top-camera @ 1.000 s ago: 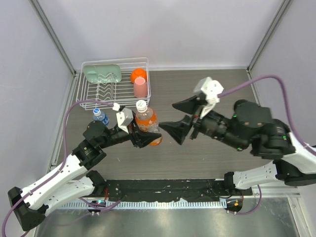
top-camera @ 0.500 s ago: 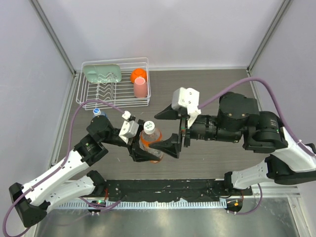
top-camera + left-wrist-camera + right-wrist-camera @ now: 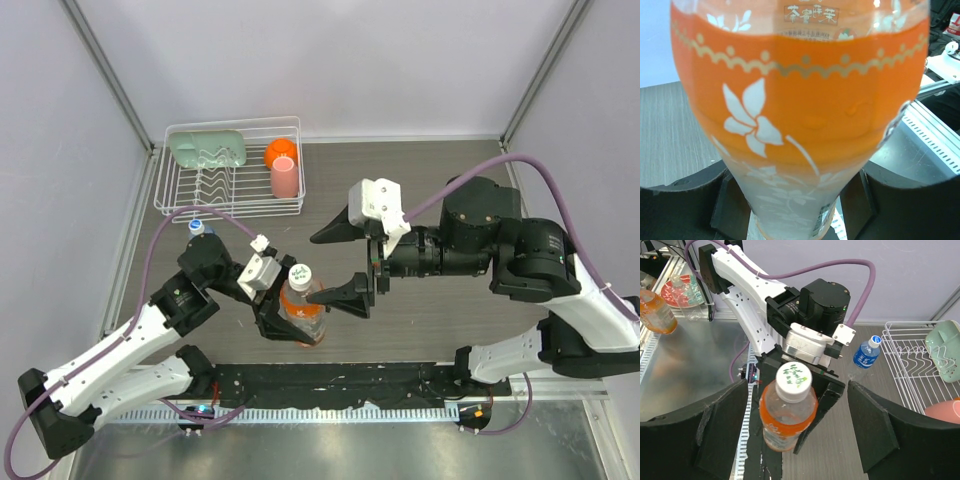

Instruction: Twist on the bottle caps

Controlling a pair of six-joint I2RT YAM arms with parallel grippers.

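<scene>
My left fingers (image 3: 685, 210) clamp the orange drink bottle (image 3: 300, 312) near the worktop's (image 3: 420, 175) near edge, and its white cap (image 3: 794, 381) sits on the neck. My right fingers (image 3: 695, 435) stand wide, flanking that cap without touching it. The blue-label bottle (image 3: 866, 353) sits near the left edge.

Orange bottle (image 3: 787, 415) stands between right fingers (image 3: 875, 430); gaps either side.
</scene>
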